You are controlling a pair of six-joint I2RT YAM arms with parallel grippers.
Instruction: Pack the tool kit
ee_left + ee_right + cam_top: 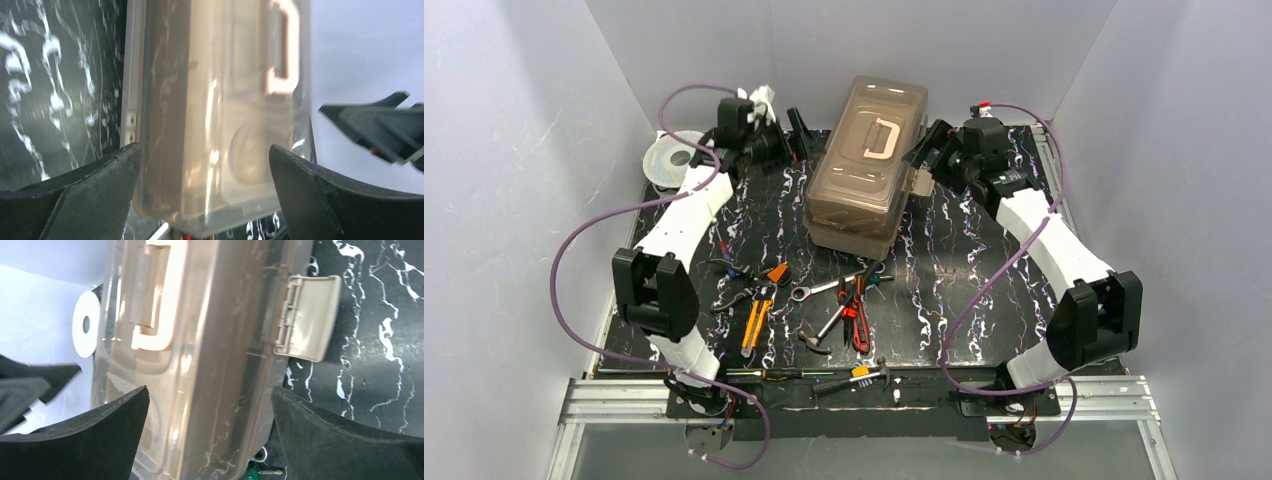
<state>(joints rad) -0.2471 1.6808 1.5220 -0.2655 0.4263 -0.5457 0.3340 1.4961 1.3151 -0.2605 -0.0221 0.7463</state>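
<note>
The tan-brown toolbox point(867, 170) stands at the back middle of the mat, smoky lid down, beige handle point(882, 138) on top. My left gripper point(798, 135) is open just left of it. My right gripper point(927, 148) is open just right of it. In the left wrist view the toolbox point(215, 120) fills the gap between my open left gripper point(204, 150). In the right wrist view the toolbox point(215, 340) sits between my open right gripper point(210, 390); its side latch point(307, 317) is flipped outward. Loose tools lie in front: orange pliers point(757, 305), wrench point(824, 288), red pliers point(859, 312), hammer point(822, 335), screwdrivers point(824, 378).
A round grey spool point(669, 157) lies at the back left beside the left arm; it also shows in the right wrist view point(86, 324). White walls close in on three sides. A metal rail point(864, 400) runs along the near edge.
</note>
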